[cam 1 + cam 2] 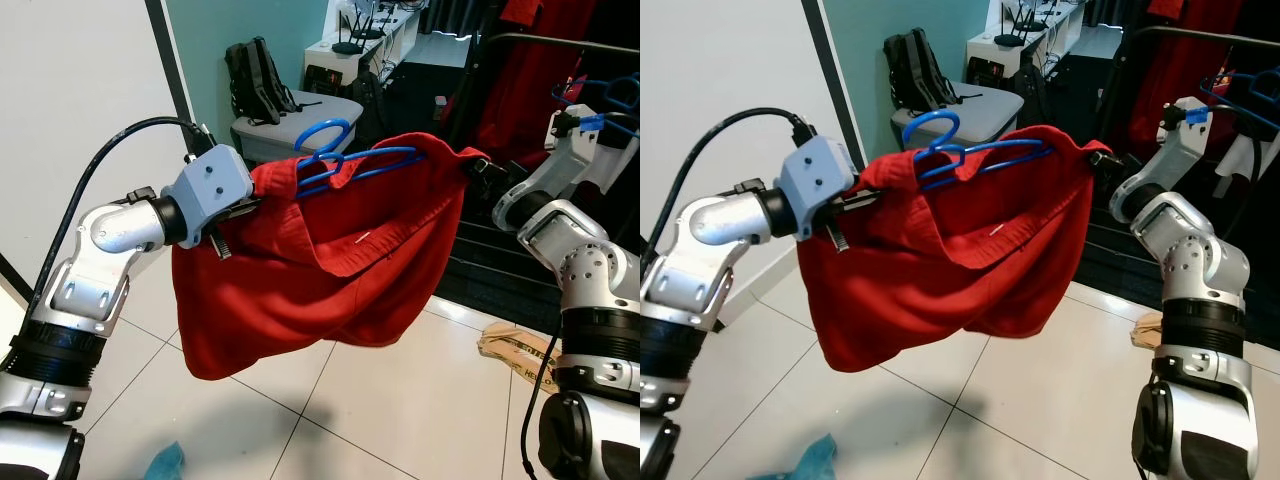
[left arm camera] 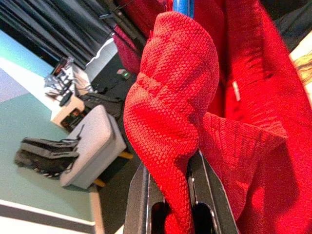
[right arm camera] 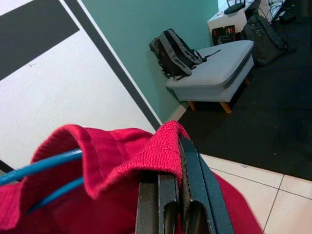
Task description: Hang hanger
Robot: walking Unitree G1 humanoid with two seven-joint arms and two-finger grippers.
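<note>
We had the red garment [image 1: 300, 270] stretched wide between both arms across the middle of the frame, the blue hanger [image 1: 345, 160] lying along its top edge with its hook curling up just left of centre. Our left gripper [image 2: 168, 195] was clamped tight on a bunched fold of the cloth, fingers pinched with fabric squeezed between them; our right gripper [image 3: 173, 195] was likewise closed hard on the opposite hem, the blue wire running just beside it. To do this step well, we judged we needed to keep the cloth taut and level so the hanger stayed seated, then bring the hook toward the rail [image 1: 570, 42] at the upper right. In the way: red clothes [image 1: 525, 70] already hanging there, and another blue hanger [image 1: 600, 95] near our right forearm. A grey ottoman [image 1: 285, 125] with a black backpack [image 1: 255, 75] sat in the upper middle, well apart. A crumpled piece of brown packaging and a teal cloth [image 1: 165, 462] lay on the tiled floor [image 1: 400, 420].
</note>
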